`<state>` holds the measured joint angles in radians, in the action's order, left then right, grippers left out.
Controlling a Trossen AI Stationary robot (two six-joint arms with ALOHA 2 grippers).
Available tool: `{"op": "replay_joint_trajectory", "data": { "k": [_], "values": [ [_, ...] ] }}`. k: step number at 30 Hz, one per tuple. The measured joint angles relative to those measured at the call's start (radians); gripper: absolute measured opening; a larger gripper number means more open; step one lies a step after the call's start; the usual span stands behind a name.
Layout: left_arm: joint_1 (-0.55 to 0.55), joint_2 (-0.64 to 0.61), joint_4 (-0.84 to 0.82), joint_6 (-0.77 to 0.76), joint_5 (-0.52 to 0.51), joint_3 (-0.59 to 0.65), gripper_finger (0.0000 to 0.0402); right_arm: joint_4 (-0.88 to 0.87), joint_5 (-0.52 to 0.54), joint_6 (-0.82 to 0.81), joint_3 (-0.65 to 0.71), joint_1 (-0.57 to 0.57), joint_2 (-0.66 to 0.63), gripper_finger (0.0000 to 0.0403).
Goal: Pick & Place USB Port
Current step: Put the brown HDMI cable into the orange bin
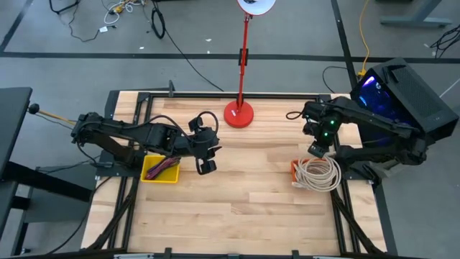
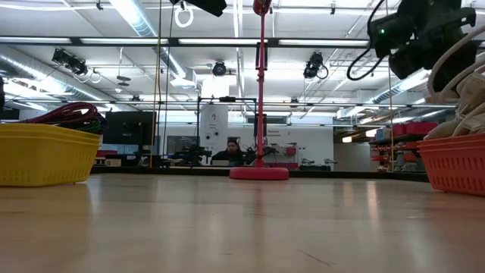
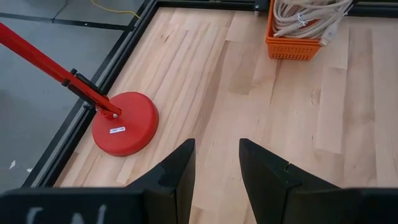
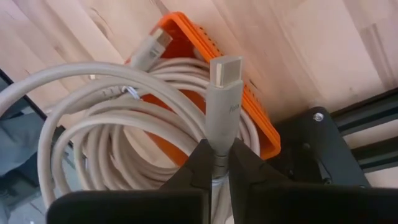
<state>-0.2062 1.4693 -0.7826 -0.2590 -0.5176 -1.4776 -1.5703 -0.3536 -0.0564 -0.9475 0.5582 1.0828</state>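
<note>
An orange basket (image 1: 296, 173) near the table's right edge holds a coil of pale grey USB cables (image 1: 318, 175). My right gripper (image 1: 316, 150) hovers just over it, shut on one cable whose plug (image 4: 225, 74) pokes out past the fingertips. My left gripper (image 1: 207, 164) is open in mid-air left of the table's middle, beside a yellow basket (image 1: 159, 170) of red and dark cables (image 1: 164, 165). In the left wrist view its fingers (image 3: 180, 171) stand apart over bare wood. My right gripper pinches one pale grey cable between its two fingers at the plug's grey sleeve (image 4: 217, 146), well behind the metal tip. The cable runs along the fingers, and the plug sticks out beyond their ends. It comes from above. The plug end is lifted over the coil (image 4: 112, 124) lying in the orange basket (image 4: 249, 106).
A red stand's round base (image 1: 238, 114) sits at the table's far middle, its pole (image 2: 261, 83) rising high. The yellow basket (image 2: 45, 152) is at the left, the orange basket (image 2: 455, 163) at the right. Bare wood (image 1: 251, 194) lies between them.
</note>
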Motion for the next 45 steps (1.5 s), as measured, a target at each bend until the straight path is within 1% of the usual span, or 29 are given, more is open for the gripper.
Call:
{"op": "replay_joint_trajectory", "data": {
  "k": [6, 13, 19, 26, 33, 35, 37, 40, 43, 45],
  "values": [
    [0.0, 0.0, 0.0, 0.004, -0.026, 0.0, 0.0131, 0.004, -0.006, 0.049, 0.07, 0.043, 0.0, 0.0016],
    [0.004, 0.0, 0.0, 0.007, -0.042, 0.0, 0.0131, 0.007, -0.009, 0.083, 0.161, 0.057, 0.001, 0.0016],
    [0.02, 0.007, 0.002, 0.008, -0.039, 0.0, 0.0131, 0.009, -0.003, 0.083, 0.156, 0.057, 0.008, 0.0015],
    [0.029, 0.041, 0.011, 0.016, -0.021, 0.0, 0.0131, 0.029, 0.012, 0.044, 0.156, 0.057, 0.008, 0.0015],
    [0.03, 0.078, 0.009, 0.056, -0.014, 0.0, 0.0131, 0.054, -0.032, 0.015, 0.155, 0.055, 0.008, 0.0015],
    [0.031, 0.078, 0.009, 0.057, -0.021, 0.0, 0.0131, 0.072, -0.084, 0.014, 0.155, 0.048, 0.011, 0.0015],
    [0.031, 0.075, 0.008, 0.062, -0.035, 0.0, 0.0131, 0.095, -0.105, 0.009, 0.154, 0.022, 0.015, 0.0015],
    [0.031, 0.074, 0.008, 0.062, -0.038, 0.0, 0.0131, 0.124, -0.099, 0.0, 0.153, -0.014, 0.03, 0.0015],
    [0.031, 0.074, 0.008, 0.063, -0.035, 0.0, 0.0131, 0.111, -0.081, 0.004, 0.154, -0.019, 0.051, 0.0015],
    [0.031, 0.074, 0.008, 0.063, -0.025, 0.0, 0.0131, 0.117, -0.094, -0.013, 0.158, -0.019, 0.06, 0.0015]
  ]
}}
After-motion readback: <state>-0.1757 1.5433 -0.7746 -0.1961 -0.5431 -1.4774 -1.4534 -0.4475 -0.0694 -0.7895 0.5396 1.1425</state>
